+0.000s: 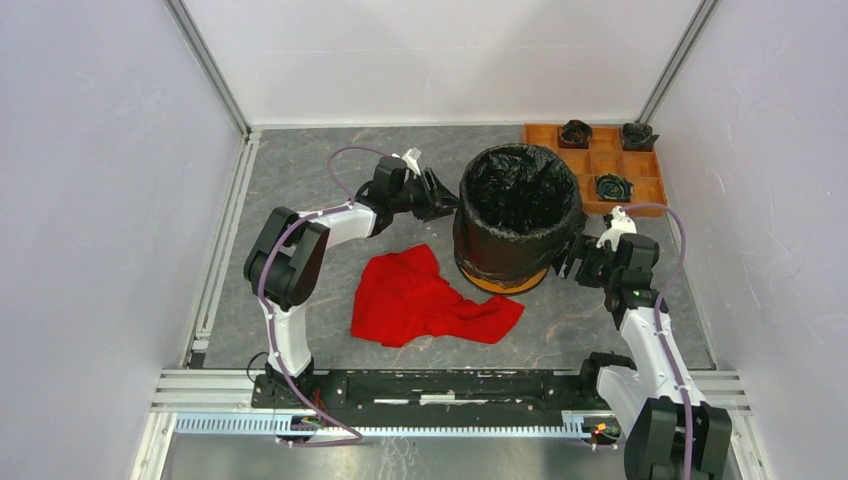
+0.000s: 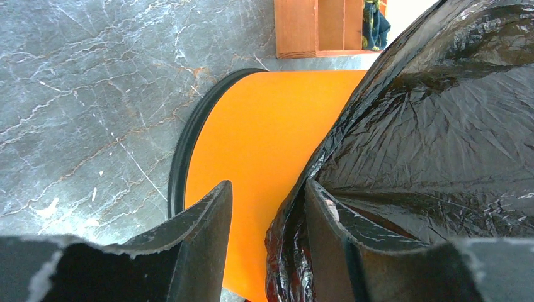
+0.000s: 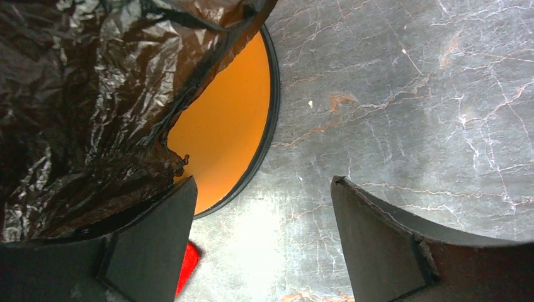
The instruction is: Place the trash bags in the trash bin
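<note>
The orange trash bin (image 1: 505, 281) stands upright at mid-table. A glossy black trash bag (image 1: 520, 190) lines it and is folded over the rim, hanging down the outside. My left gripper (image 1: 440, 195) is at the bin's left side. In the left wrist view its jaws (image 2: 267, 184) are apart, straddling the bag's hanging edge (image 2: 296, 251), which lies against the right finger, with the orange wall (image 2: 264, 126) behind. My right gripper (image 1: 572, 258) sits low at the bin's right side, open (image 3: 262, 179), with mostly table between its fingers. The bag (image 3: 82, 94) and bin (image 3: 227, 126) lie just left of it.
A red cloth (image 1: 425, 295) lies crumpled on the table in front of the bin, its corner showing in the right wrist view (image 3: 186, 264). An orange-brown compartment tray (image 1: 545, 160) at the back right holds three small dark rolled bundles (image 1: 612, 186). White walls enclose the table.
</note>
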Robot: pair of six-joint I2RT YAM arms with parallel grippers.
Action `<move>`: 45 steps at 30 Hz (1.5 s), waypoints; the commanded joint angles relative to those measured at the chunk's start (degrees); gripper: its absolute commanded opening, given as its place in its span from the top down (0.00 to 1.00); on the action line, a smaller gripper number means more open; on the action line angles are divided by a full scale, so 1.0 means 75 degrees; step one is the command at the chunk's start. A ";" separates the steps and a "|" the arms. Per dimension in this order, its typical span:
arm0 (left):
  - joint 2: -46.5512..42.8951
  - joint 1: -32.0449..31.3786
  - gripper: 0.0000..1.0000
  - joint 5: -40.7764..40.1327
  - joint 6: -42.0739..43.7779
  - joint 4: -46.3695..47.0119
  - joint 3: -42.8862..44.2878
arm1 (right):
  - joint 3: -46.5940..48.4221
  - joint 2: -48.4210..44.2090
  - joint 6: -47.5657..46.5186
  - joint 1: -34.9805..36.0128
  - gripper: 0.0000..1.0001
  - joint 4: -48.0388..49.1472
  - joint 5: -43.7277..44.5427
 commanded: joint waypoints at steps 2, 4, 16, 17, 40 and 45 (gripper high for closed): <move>-0.0255 -0.0202 0.45 0.0087 0.0254 -0.0309 -0.0079 | 0.0688 -0.0122 -0.0254 0.0151 0.15 -0.0683 0.0335; -0.0388 -0.0158 0.39 0.0003 0.0302 -0.0497 -0.0122 | 0.0835 -0.0248 -0.0363 0.0146 0.15 -0.1056 0.0662; -0.3454 0.1185 0.19 -0.1095 0.1689 -0.2628 -0.0603 | 0.0803 -0.0519 -0.0795 0.0229 0.15 -0.1712 0.0739; -0.3758 0.1245 0.19 -0.1288 0.1964 -0.2952 -0.0622 | 0.0720 -0.0524 -0.0742 0.0309 0.15 -0.1447 0.0420; -0.9154 0.1313 0.14 -0.3177 0.3479 -0.5686 -0.1718 | 0.2375 0.4795 0.2136 0.4477 0.14 0.5837 0.1513; -0.9509 0.1313 0.14 -0.3272 0.3481 -0.6042 -0.1570 | 0.3941 0.6438 0.2463 0.4598 0.15 0.5911 0.2566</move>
